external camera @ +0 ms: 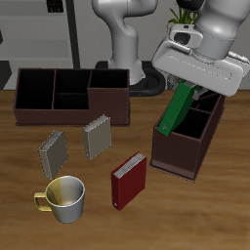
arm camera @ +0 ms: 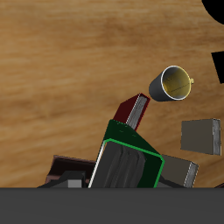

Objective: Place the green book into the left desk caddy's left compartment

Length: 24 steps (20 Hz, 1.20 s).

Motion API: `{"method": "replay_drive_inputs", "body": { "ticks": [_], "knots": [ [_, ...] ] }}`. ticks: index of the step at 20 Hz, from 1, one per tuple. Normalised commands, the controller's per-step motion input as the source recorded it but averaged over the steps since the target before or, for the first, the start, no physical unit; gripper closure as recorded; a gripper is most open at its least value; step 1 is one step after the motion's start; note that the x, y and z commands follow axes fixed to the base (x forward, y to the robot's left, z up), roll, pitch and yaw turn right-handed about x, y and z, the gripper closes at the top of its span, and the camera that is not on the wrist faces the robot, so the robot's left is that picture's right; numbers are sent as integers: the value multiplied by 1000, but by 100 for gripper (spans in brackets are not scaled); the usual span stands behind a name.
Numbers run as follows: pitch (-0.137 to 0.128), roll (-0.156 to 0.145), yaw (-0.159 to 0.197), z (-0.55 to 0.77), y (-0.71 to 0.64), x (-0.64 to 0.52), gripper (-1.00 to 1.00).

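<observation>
Tool (external camera: pixel 186 86) clamped on the green book (external camera: pixel 178 109), which hangs tilted over the right desk caddy. Wrist view adds the book's white page edges; exterior shows the dark box-shaped caddy on the wood-grain counter (external camera: pixel 195 210).

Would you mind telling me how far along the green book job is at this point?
Done: the green book is off the table, held tilted by the end effector over the right desk caddy. In hand: its lower end is at the caddy's rim, apparently entering. Left: seating it in the left compartment and releasing. The red book lies untouched.
</observation>
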Motion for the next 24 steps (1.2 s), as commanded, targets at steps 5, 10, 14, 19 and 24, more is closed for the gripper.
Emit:
{"method": "replay_drive_inputs", "body": {
  "ticks": [5,10,14,19,24],
  "knots": [
    [-40,-38,-3,363,60,-600,100],
    [-9,59,28,140,252,-569,100],
    [-40,139,69,-30,300,-678,100],
    [-14,90,62,-150,164,-478,100],
    [3,14,18,-204,116,-456,100]
  ]
}}
